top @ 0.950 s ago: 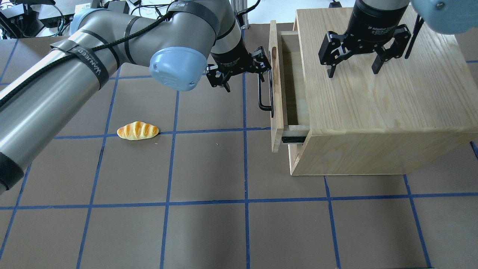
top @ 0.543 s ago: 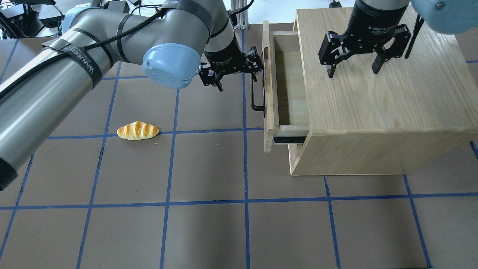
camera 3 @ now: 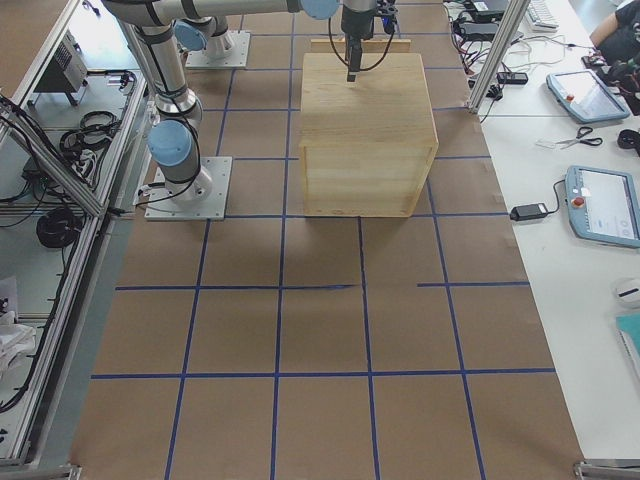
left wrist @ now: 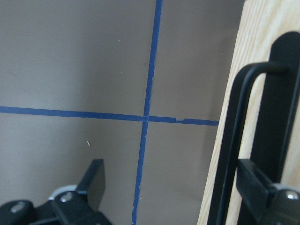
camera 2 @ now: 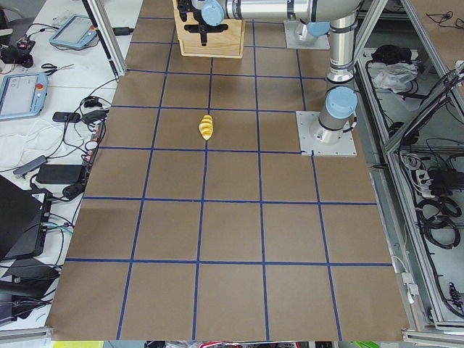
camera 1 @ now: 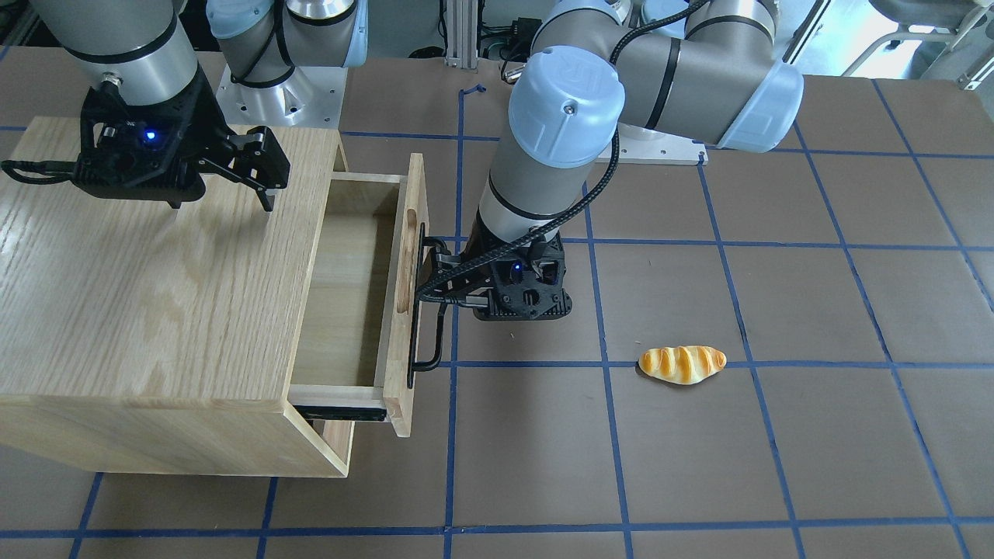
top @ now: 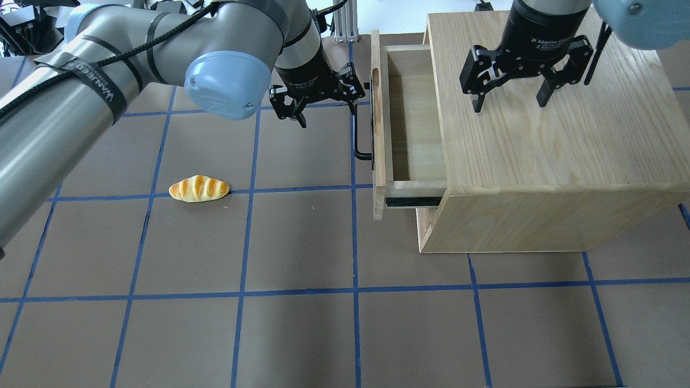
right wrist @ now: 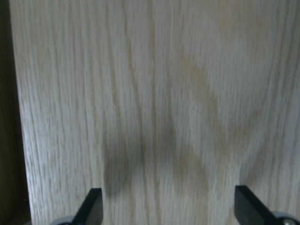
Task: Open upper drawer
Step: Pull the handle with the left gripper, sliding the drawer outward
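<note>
On blue-gridded table (top: 302, 334), oak cabinet (top: 539, 161), upper drawer (top: 415, 134) open, bread roll (top: 199, 188)

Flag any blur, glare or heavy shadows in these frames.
Left wrist view: the black handle of the upper drawer sits close and soft-edged. Right wrist view: cabinet top mildly blurred, two dim shadows on it. Overhead view: broad soft shadow bands cross the table.

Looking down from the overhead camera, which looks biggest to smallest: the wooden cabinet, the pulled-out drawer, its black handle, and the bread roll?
1. wooden cabinet
2. upper drawer, its pulled-out part
3. bread roll and black handle: alike in length, the roll thicker, so no clear ranking.
</note>
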### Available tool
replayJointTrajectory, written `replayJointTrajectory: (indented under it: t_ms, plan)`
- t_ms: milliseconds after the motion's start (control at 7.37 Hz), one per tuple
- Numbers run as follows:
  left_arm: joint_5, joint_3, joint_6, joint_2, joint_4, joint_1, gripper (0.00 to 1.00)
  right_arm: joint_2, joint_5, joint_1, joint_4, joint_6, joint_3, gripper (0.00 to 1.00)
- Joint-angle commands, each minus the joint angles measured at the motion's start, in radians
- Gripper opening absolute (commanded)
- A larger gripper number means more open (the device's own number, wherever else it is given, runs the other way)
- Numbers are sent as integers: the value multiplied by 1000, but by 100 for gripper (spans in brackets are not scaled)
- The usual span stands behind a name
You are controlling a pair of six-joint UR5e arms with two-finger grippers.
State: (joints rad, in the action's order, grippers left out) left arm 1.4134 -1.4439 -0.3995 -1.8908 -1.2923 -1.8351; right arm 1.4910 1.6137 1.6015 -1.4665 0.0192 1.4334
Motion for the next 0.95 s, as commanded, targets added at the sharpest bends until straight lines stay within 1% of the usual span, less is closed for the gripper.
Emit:
replayJointTrajectory:
  t_ms: [0,814]
  plan:
    - [16,-4,7,10,-19,7,100,0,0,0,0,-1,-1,100]
    - [-27,2,-5,-4,-4,-6,100,0,0,0,0,-1,1,100]
